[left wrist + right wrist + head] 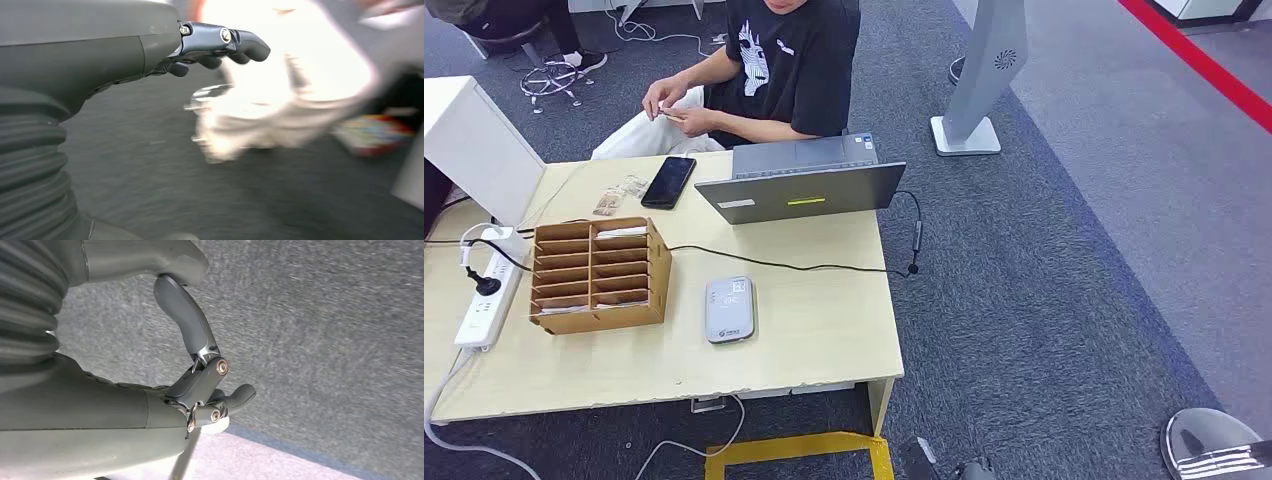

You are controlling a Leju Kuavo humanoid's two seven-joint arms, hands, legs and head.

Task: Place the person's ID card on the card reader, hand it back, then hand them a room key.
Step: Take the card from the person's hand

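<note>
Hands hanging low: left hand [220, 47] curled, empty; right hand [200, 385] loose, empty. Card reader [729, 309] bare, everything left.

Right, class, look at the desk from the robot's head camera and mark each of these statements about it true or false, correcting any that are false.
1. The card reader lies flat on the table, right of the wooden organizer. True.
2. A card is already resting on the card reader. False: nothing lies on top of it.
3. The black phone lies on the table near the person. True.
4. The laptop is closed flat. False: it stands open, its lid facing the robot.
5. The person's hands are together, off the table's far edge. True.
6. The right hand holds a card. False: its fingers hold nothing, with carpet beyond them.
</note>
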